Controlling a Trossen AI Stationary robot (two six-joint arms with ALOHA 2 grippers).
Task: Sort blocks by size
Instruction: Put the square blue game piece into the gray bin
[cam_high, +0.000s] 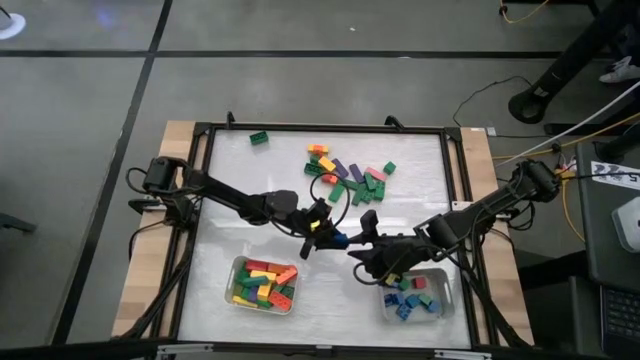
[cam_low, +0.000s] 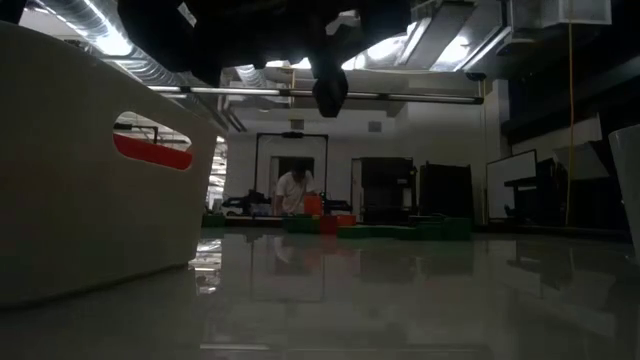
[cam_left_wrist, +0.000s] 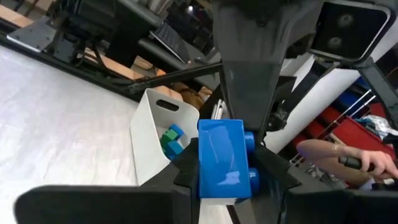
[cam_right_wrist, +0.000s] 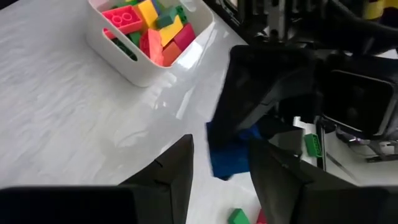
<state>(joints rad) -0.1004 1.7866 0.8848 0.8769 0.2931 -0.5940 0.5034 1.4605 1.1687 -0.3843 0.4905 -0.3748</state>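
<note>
While both claws meet mid-worktop between the two trays, you have one blue block (cam_left_wrist: 221, 158) caught in a handover: the left claw (cam_high: 322, 228) has its fingers narrow and clamped on the block's smooth side faces, studs pointing sideways, and the right claw (cam_high: 362, 238) sits right against it. In the right wrist view the same block shows between that claw's fingers, partly open, but I can't tell if they actually touch it. The block looks short and squarish, so my read is it belongs in the right tray (cam_high: 440, 312), the one with the small blue and green pieces, not the left tray (cam_high: 238, 268) holding the longer red, yellow and green ones. The unsorted pile (cam_high: 348, 172) sits well apart toward the far side of the worktop (cam_high: 230, 190), plus one green block (cam_high: 259, 137) alone near the far left corner. Handling: hard, light, rigid plastic, nothing to crush, but the glossy faces are slippery and it can pivot or squirt out under an off-centre pinch. Take it across two flat opposite faces, centred, clear of the studs, and don't let one claw go until the other is squarely seated.
</note>
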